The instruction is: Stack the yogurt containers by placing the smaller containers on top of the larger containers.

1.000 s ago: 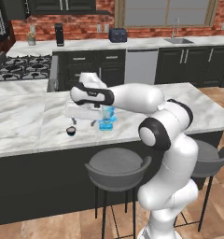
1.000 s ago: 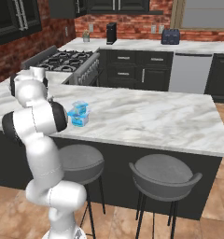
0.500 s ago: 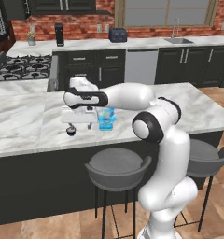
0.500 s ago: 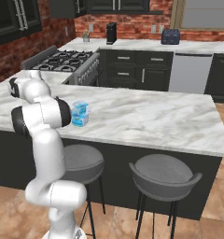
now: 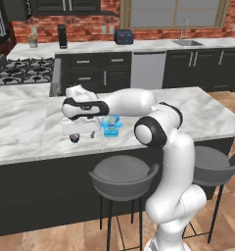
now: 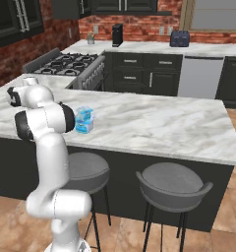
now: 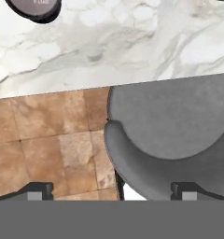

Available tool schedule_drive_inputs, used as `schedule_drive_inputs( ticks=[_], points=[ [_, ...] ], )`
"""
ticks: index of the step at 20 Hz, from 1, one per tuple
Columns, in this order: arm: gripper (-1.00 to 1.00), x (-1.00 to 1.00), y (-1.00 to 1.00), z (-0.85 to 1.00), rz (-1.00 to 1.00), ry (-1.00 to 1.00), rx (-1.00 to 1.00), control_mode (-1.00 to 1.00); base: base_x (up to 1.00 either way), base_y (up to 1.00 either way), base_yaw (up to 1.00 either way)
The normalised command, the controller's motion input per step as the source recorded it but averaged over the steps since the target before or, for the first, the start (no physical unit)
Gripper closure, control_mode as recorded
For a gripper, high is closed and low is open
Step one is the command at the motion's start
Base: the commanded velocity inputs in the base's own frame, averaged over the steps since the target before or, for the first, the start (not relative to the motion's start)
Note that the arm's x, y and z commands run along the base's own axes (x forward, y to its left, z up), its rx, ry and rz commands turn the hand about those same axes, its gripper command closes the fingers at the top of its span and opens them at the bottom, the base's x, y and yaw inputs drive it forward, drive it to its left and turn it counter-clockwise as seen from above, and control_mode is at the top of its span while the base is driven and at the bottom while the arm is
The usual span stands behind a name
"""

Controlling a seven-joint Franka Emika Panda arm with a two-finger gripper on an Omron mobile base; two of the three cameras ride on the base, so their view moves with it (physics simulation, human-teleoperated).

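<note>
The arm has swung further left along the bench (image 5: 31, 132), its gripper (image 5: 80, 128) now just above the tiny dark cup (image 5: 74, 139) beside the medium blue cup (image 5: 111, 126), jaws spread wide, one blue cup already stacked.

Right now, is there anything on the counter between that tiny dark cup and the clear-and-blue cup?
Nothing but bare marble: in the left base view the tiny dark cup and the clear-and-blue cup stand apart, with the robot's white hand hanging above the gap.
</note>
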Motion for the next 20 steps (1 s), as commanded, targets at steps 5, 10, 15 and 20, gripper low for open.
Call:
schedule_drive_inputs(
  ticks=[5,10,15,20],
  points=[
    [-1.00,0.03,0.00,-0.22,0.14,0.00,0.00,-1.00,0.00,0.00,0.00],
    [-1.00,0.15,0.00,-0.24,0.16,0.00,0.00,-1.00,0.00,0.00,0.00],
    [-1.00,0.32,0.00,-0.28,0.19,0.00,0.00,-1.00,0.00,0.00,0.00],
    [-1.00,0.42,0.00,-0.22,0.21,0.00,0.00,-1.00,0.00,0.00,0.00]
  ],
)
